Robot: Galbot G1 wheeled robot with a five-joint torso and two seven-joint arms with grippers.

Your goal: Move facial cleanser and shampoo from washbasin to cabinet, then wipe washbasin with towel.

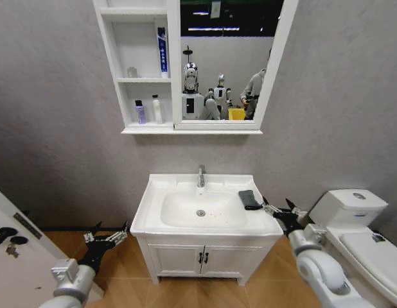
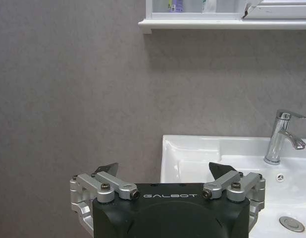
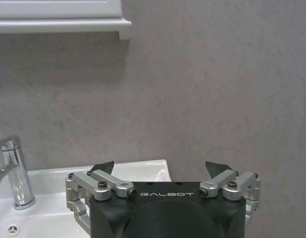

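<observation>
The dark towel [image 1: 250,199] lies on the washbasin [image 1: 153,199] rim, just beside the open right gripper [image 1: 276,210]; the left gripper [image 1: 108,239], also open, is farther away.

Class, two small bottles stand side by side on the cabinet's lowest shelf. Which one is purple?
The purple bottle, the shorter one with a dark cap, farther from the mirror; its taller neighbour, the white bottle, stands nearer the mirror.
</observation>
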